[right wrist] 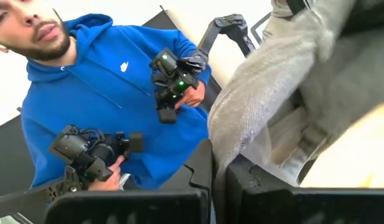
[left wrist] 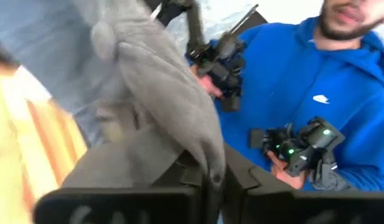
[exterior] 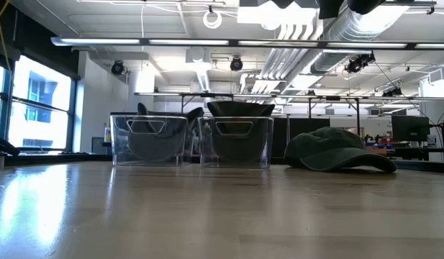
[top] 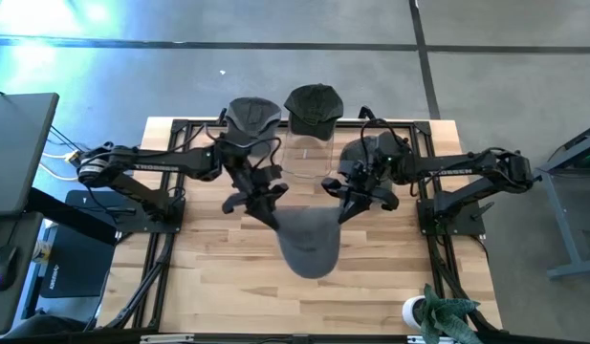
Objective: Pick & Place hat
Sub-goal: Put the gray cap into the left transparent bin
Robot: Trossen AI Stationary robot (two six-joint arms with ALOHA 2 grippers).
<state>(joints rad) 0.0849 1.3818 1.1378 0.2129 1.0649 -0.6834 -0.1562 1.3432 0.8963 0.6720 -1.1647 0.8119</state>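
A grey cap point(top: 306, 241) hangs between my two grippers over the middle of the table, its brim toward the near edge. My left gripper point(top: 267, 211) is shut on its left side and my right gripper point(top: 344, 207) on its right side. In the left wrist view the grey cap point(left wrist: 154, 87) shows its top button, and it also fills the right side of the right wrist view point(right wrist: 266, 81). The low view shows dark bits of the grippers at its top edge, but not the cap. My left gripper point(left wrist: 215, 180) pinches a fold of the crown's left edge point(left wrist: 207, 158) between its two fingers. It comes from the table's left, about level. The cap is lifted clear of the table. My right gripper point(right wrist: 220, 182) pinches a fold of the crown's right edge point(right wrist: 224, 152) between its two fingers. It comes from the table's right, about level. The cap hangs lifted between both holds.
Two clear bins stand at the far edge, one with a dark grey hat point(top: 253, 117), the other with a dark green hat point(top: 314, 107). Another dark cap point(exterior: 340, 152) lies on the table at the far right. A person in a blue hoodie point(right wrist: 111, 93) holds controllers beyond the table.
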